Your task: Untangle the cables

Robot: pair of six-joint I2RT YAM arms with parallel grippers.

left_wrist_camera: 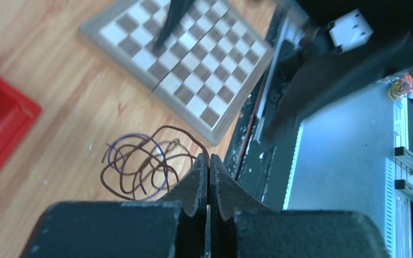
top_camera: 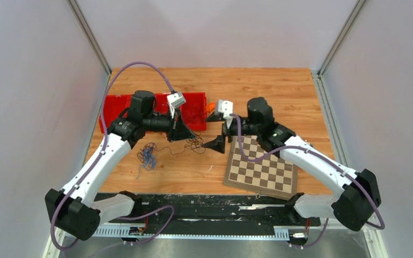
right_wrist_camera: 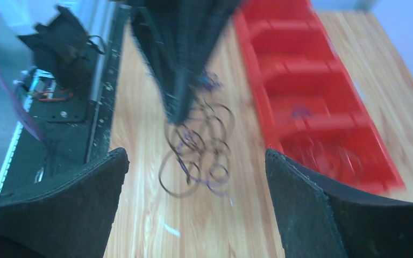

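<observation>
A small tangle of thin dark brown and blue-purple cables (top_camera: pixel 196 143) hangs from my left gripper above the wooden table. It shows in the left wrist view (left_wrist_camera: pixel 142 164) and, blurred, in the right wrist view (right_wrist_camera: pixel 196 150). My left gripper (top_camera: pixel 187 133) is shut on a dark brown cable (left_wrist_camera: pixel 191 141) that loops up from the tangle into its jaws (left_wrist_camera: pixel 209 161). My right gripper (top_camera: pixel 216 144) is open and empty (right_wrist_camera: pixel 196 177), just right of the tangle. A second clump of blue cables (top_camera: pixel 147 156) lies further left, under the left arm.
A red compartment tray (top_camera: pixel 196 102) stands behind the left gripper, also seen in the right wrist view (right_wrist_camera: pixel 312 80). A chessboard (top_camera: pixel 261 166) lies under the right arm. The table's black front rail (top_camera: pixel 209 207) runs along the near edge.
</observation>
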